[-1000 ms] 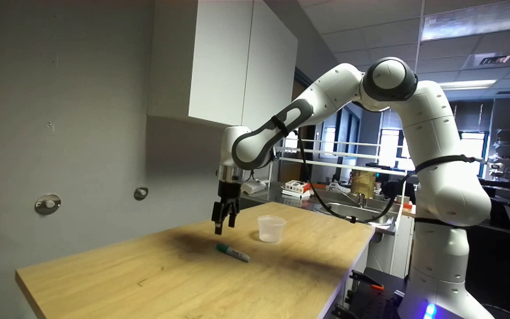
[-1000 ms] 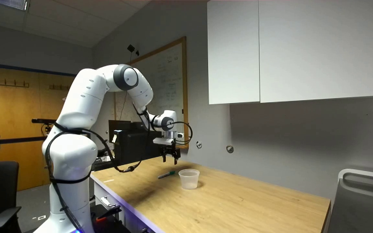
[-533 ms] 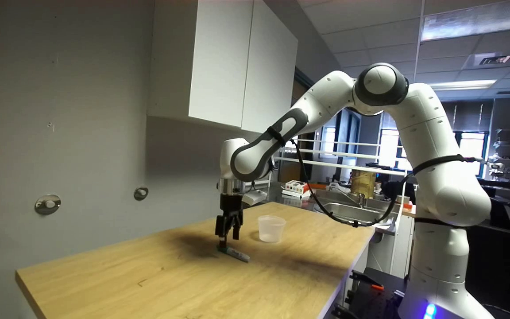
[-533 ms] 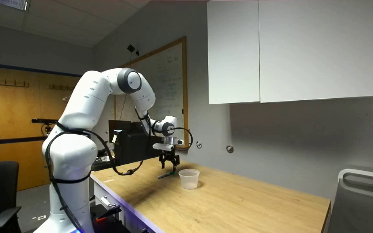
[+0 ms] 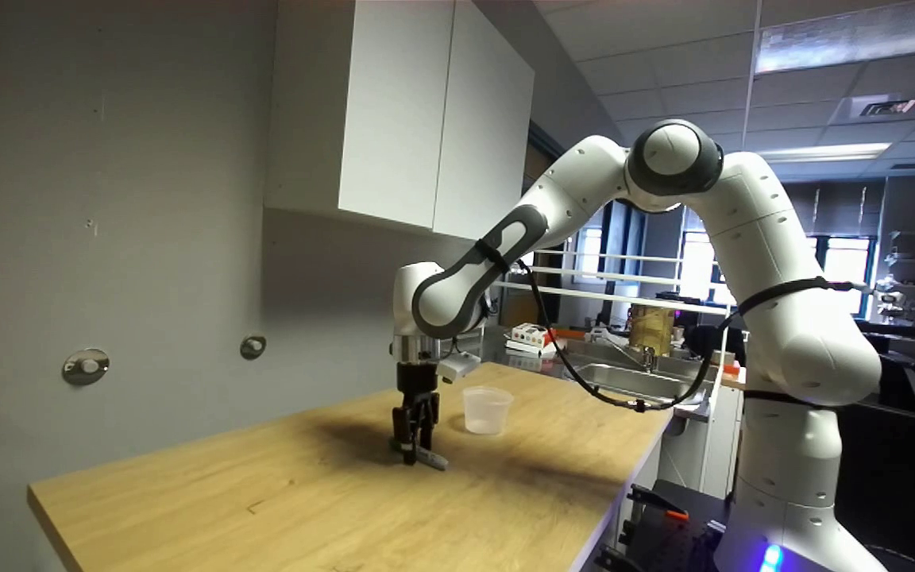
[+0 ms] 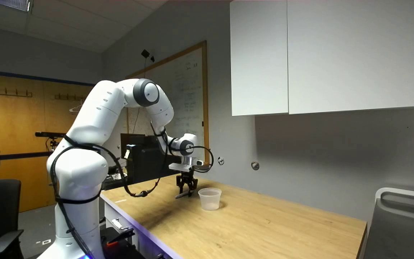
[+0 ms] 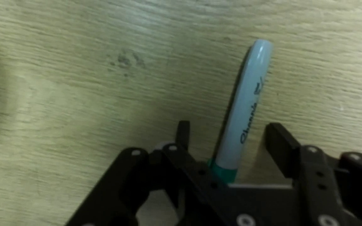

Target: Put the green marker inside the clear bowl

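One green-capped Sharpie marker (image 7: 245, 110) to pick: lies flat on wood-grain tabletop (image 7: 74, 103), near clear plastic bowl (image 6: 210, 201), not inside. Straddles barrel with gripper (image 7: 229, 135) spread wide, bare gap either side, nothing held. Looks light, stiff, hard plastic; should take a firm squeeze fine, no fragility worry. Probably slick, and round enough to roll or twist if pinched off-centre. Grab across barrel, square to its length, between middle and green cap edge; avoid tapered grey end, likely to squirt out. Shows smooth grey barrel, dark lettering along it, soft glint near rounded end; only a strip of green cap visible in wrist view, rest hidden by gripper. Treat bowl as thin-walled, featherweight, easily tipped, so lower in gently: stands upright, translucent and whitish, flared toward rim. Note pale streaky grain underneath marker, dark smudges (image 7: 124, 61) off to one side; likely smooth, little to stop a rolling barrel.
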Controlling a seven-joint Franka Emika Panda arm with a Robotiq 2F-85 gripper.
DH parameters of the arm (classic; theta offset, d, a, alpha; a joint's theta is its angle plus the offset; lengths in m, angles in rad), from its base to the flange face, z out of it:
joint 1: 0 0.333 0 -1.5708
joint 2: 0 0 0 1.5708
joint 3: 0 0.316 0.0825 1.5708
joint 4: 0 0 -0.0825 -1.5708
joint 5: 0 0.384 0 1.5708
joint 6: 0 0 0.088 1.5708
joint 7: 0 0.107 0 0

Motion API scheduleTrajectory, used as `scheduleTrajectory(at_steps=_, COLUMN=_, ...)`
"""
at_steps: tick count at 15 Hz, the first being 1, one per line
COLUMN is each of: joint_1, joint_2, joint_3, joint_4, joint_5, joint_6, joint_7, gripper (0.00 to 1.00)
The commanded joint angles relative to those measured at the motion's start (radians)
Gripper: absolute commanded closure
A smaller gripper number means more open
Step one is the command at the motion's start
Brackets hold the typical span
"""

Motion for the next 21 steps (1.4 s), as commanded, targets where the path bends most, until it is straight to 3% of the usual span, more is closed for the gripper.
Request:
scheduleTrajectory(at_steps=1, joint_1=0.012, joint_2=0.001, joint_3=-0.006, joint_4=0.02, joint_5=-0.002, joint_6=-0.034, joint_7=0.019, gripper=0.66)
scheduleTrajectory(at_steps=5, joint_1=0.02, joint_2=-0.025, joint_3=-0.007, joint_4=0.009, joint_5=-0.013, joint_6=-0.045, joint_7=0.029, gripper=0.94)
scheduleTrajectory(at_steps=6, joint_1=0.023, joint_2=-0.033, joint_3=-0.009, joint_4=0.007, joint_5=-0.016, joint_6=-0.051, joint_7=0.032, gripper=0.96)
scheduleTrajectory(at_steps=14, joint_1=0.029, joint_2=-0.259, joint_3=-0.033, joint_4=-0.075, joint_5=-0.074, joint_6=-0.079, joint_7=0.134, gripper=0.92)
scheduleTrajectory(at_steps=21, joint_1=-0.024, joint_2=-0.478, joint_3=-0.063, joint_4=-0.165, joint_5=-0.274, joint_6=0.045, joint_7=0.286, gripper=0.92)
